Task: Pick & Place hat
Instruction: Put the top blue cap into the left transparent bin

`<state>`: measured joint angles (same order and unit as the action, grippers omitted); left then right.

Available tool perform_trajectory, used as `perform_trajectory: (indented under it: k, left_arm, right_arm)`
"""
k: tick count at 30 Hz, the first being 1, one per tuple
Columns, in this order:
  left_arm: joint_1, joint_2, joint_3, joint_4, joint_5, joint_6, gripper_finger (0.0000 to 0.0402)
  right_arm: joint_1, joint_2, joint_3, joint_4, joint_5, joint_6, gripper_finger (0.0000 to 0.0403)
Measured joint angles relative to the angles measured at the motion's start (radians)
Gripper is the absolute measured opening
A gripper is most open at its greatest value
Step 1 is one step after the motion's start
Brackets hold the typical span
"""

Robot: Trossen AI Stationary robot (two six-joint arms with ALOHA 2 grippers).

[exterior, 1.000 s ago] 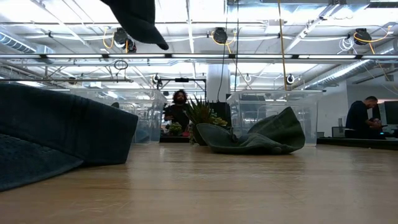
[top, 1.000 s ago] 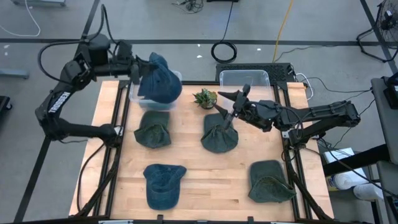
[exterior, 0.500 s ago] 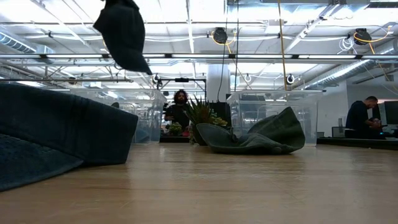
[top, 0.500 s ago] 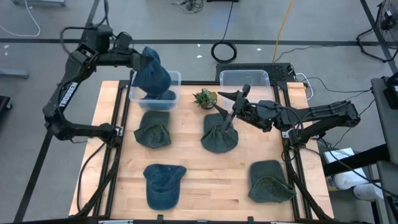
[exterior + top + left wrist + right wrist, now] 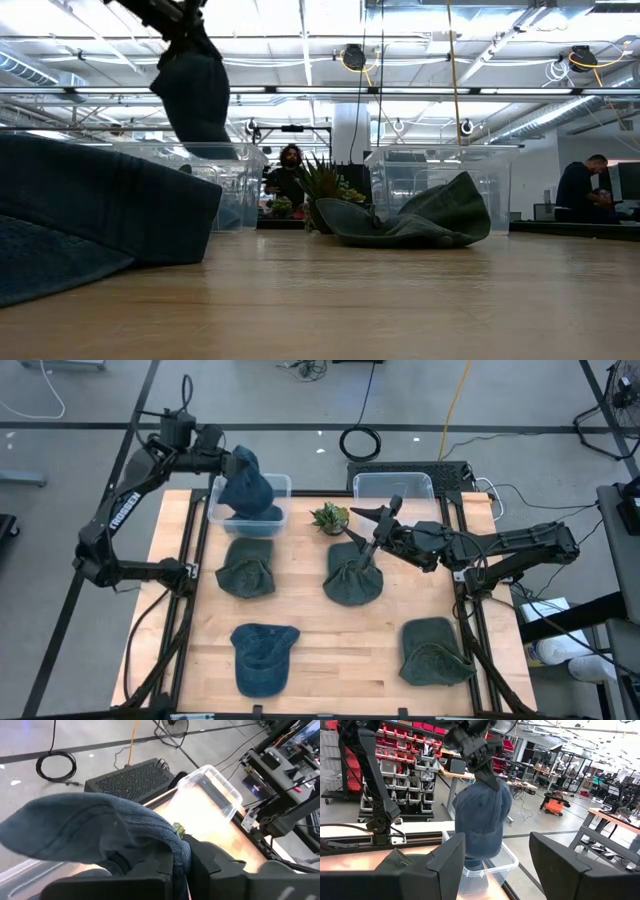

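left gripper [image 5: 236, 459]: jaws pinching blue cap [image 5: 247, 490] over clear bin [image 5: 283, 488] | right gripper [image 5: 368, 546]: jaws half spread, high above green hat [image 5: 352, 578] | writing: unreadable

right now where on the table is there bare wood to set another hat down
Bare wood runs down the middle of the table, between the blue hat at the front left and the green hat at the front right. A smaller patch lies right of the middle green hat. The back is crowded: two bins, the plant, and the left gripper hanging a hat over the left bin.
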<state>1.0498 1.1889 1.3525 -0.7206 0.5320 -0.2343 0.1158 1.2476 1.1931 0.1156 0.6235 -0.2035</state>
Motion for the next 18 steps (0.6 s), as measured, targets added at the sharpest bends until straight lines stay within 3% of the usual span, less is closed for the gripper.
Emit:
perform_trajectory:
  k: [9,18]
  left_arm:
    - [0.000,0.000,-0.168,0.160,-0.004,-0.022,0.0022]
    - [0.000,0.000,-0.280,0.189,-0.097,-0.030,0.0022]
  right_arm:
    - [0.000,0.000,0.000,0.000,0.000,0.000,0.0208]
    - [0.000,0.000,0.000,-0.001,0.000,0.000,0.0208]
